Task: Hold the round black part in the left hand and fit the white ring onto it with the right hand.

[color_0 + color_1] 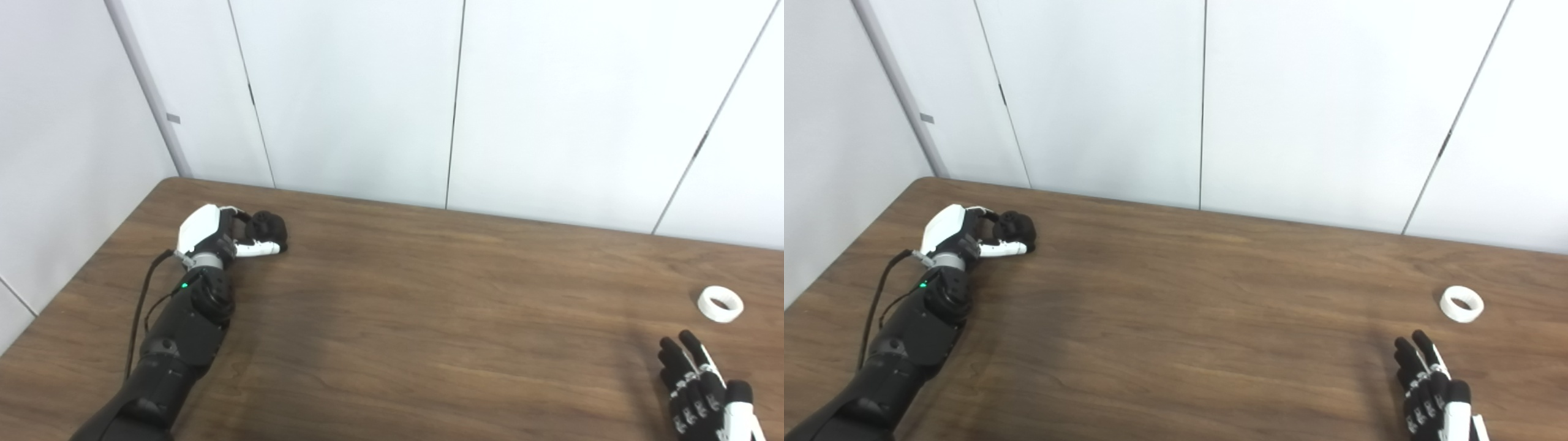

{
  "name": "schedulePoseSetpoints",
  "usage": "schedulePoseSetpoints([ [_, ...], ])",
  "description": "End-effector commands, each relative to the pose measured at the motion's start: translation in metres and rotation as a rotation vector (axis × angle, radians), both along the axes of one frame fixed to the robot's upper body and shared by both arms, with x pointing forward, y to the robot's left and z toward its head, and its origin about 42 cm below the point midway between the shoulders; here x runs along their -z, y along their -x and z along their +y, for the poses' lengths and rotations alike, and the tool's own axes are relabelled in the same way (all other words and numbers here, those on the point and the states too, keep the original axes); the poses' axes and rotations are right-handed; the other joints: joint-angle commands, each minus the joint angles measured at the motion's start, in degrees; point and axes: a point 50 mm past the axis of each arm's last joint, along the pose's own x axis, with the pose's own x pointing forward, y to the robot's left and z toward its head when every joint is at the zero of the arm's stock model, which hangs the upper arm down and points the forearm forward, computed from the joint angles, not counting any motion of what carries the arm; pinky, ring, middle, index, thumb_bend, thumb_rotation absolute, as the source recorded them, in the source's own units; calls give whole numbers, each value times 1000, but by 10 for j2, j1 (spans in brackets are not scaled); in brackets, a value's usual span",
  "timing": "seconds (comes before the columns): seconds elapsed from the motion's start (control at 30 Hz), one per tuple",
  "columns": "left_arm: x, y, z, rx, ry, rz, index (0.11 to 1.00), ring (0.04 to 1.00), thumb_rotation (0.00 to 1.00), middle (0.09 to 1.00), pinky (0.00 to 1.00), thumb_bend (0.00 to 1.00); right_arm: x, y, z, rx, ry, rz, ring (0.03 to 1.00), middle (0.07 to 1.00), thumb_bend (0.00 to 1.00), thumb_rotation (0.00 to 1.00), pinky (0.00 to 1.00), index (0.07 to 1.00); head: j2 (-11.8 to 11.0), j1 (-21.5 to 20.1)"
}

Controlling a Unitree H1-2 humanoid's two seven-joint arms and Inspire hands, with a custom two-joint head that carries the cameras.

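**Left robot hand at the part, ring not yet picked up**

The wooden surface carries both pieces well apart. At its far left, the left robot hand curls around the round black part, apparently grasping it to steady it. The right robot hand is released, fingers spread, near the white ring, which lies flat and untouched.

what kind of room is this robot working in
Probably a lab or test room set up for robot trials: a bare wood-grain table stands in a corner of plain white wall panels, holding only a round black part and a white ring.
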Motion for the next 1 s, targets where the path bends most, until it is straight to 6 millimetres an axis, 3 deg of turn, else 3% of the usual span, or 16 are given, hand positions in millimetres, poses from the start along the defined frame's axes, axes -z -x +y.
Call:
schedulePoseSetpoints([
  [0.0,-22,-8,5,9,-19,-81,631,972,239,869,1000,912,16,28,-9,15,12,75,955,909,601,1000,1000,933,0,0],
  [0.1,-21,-7,4,10,14,-124,581,946,148,838,1000,869,16,29,-9,17,6,72,949,906,607,1000,1000,931,1,0],
  [0.13,-20,-6,3,12,22,-140,524,926,93,814,1000,666,16,29,-10,17,3,70,948,907,614,1000,1000,932,2,-1],
  [0.23,-20,-6,3,13,34,-165,487,902,54,780,1000,539,16,29,-10,17,4,73,958,902,617,1000,1000,928,2,-1],
  [0.97,-22,5,-7,60,21,-240,484,894,44,745,1000,522,14,30,-11,22,9,75,960,886,616,1000,1000,925,7,-2],
])
